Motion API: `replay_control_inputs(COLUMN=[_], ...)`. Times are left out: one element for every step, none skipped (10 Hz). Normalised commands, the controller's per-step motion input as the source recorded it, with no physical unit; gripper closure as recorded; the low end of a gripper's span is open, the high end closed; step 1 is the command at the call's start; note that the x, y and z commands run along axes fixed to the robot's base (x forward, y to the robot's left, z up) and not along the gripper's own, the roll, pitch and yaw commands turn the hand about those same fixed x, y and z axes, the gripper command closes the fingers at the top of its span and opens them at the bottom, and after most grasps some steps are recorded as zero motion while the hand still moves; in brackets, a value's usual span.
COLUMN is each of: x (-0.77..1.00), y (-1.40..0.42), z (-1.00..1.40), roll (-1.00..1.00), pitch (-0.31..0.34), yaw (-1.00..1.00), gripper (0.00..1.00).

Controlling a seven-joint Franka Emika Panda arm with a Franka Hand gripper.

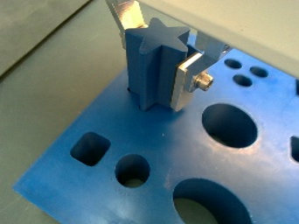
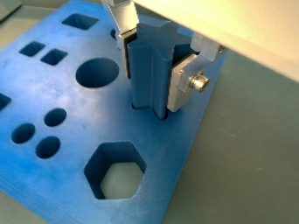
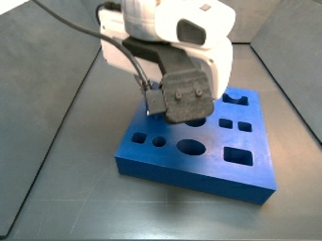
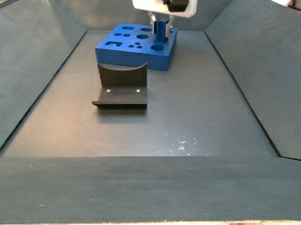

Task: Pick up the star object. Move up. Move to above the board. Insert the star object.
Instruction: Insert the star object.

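Gripper (image 1: 163, 66) jaws clamped on the star object (image 1: 152, 70), which stands upright with its base at the board (image 1: 140, 188). Board rests on the dark grey surface (image 4: 177, 123); fixture (image 4: 121, 93) stands beside it.

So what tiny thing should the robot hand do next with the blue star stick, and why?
Probably push straight down a little more. In both wrist views the hand grips the star object upright, its lower end already at the board, seemingly starting into its hole near the edge. Most of it stands above the surface, so letting go seems too early.
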Motion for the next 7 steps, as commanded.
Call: replay_control_inputs(x=[0.0,0.06,0.23,0.17,0.0,-0.03,0.0], y=[-0.1,-0.05,0.0,0.06,0.0,0.0,0.0], z=[-1.0,-1.0,-1.0,-0.65,-0.01,-0.07,0.0], roll=[0.04,0.03,0.0,0.0,0.0,0.11,0.05], pitch=[-0.017,-0.003,0.0,0.0,0.0,0.0,0.0], yaw=[-0.09,-0.04,0.0,-0.01,0.0,0.0,0.0], gripper=[1.0,1.0,1.0,1.0,1.0,1.0,1.0])
